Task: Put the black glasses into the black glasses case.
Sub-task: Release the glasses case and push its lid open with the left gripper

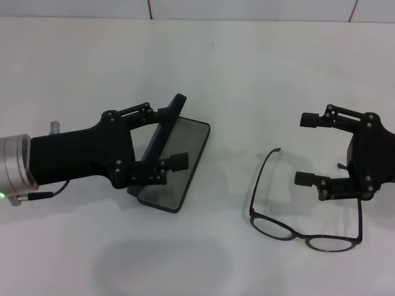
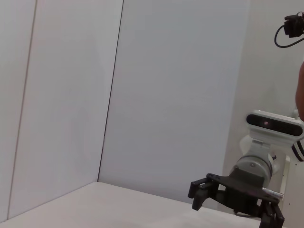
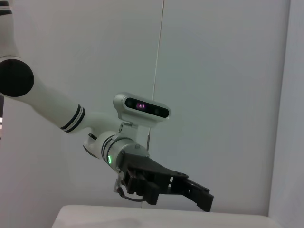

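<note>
The black glasses case (image 1: 187,148) lies open on the white table, left of centre in the head view, grey lining up. Its lid (image 1: 165,126) stands nearly upright. My left gripper (image 1: 165,135) is open and hovers well above the case, with one finger over the lid and one fingertip (image 1: 179,161) over the lining. The black glasses (image 1: 273,226) lie on the table at the right with both temple arms unfolded. My right gripper (image 1: 304,149) is open and empty just right of the glasses, over one temple arm. The wrist views show neither the case nor the glasses.
The white table (image 1: 247,74) runs back to a pale panelled wall (image 1: 247,7). The left wrist view shows the right gripper (image 2: 223,194) far off. The right wrist view shows the left gripper (image 3: 166,185) far off.
</note>
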Robot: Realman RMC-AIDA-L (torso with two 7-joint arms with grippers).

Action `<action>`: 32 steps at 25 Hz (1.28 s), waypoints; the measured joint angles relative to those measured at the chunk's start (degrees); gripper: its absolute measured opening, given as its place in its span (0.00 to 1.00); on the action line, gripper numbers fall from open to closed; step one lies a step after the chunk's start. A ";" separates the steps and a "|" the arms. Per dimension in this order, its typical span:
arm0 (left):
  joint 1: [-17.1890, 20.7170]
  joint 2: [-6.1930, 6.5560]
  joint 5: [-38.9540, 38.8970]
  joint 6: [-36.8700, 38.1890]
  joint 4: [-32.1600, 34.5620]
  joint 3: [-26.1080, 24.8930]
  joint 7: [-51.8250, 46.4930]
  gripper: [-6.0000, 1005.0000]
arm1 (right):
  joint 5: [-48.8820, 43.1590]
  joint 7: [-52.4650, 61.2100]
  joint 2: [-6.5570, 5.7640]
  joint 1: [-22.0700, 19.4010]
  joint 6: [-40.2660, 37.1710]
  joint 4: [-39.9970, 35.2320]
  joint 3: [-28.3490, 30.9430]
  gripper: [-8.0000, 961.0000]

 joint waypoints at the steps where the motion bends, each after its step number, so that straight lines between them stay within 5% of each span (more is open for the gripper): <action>1: 0.05 -0.03 0.01 -0.01 -0.01 -0.01 0.00 0.88 | -0.01 0.00 0.00 0.00 0.01 0.00 -0.03 0.90; 11: 0.38 -0.29 -0.17 -0.31 -0.20 -0.72 -1.65 0.85 | -0.13 -0.08 -0.17 -0.69 -0.23 0.00 -0.11 0.90; 17: -0.08 0.30 5.98 -7.90 9.90 -2.21 -24.46 0.83 | -0.15 0.07 -0.42 -1.54 -0.31 -0.62 0.32 0.89; 24: -0.95 -3.92 23.34 -15.07 23.11 -0.69 -41.43 0.80 | -0.15 -0.08 -0.45 -2.03 -0.34 -0.80 0.41 0.89; 32: -2.37 -3.78 27.87 -25.28 23.09 9.22 -46.80 0.77 | -0.15 -0.08 -0.46 -2.20 -0.26 -0.65 0.41 0.88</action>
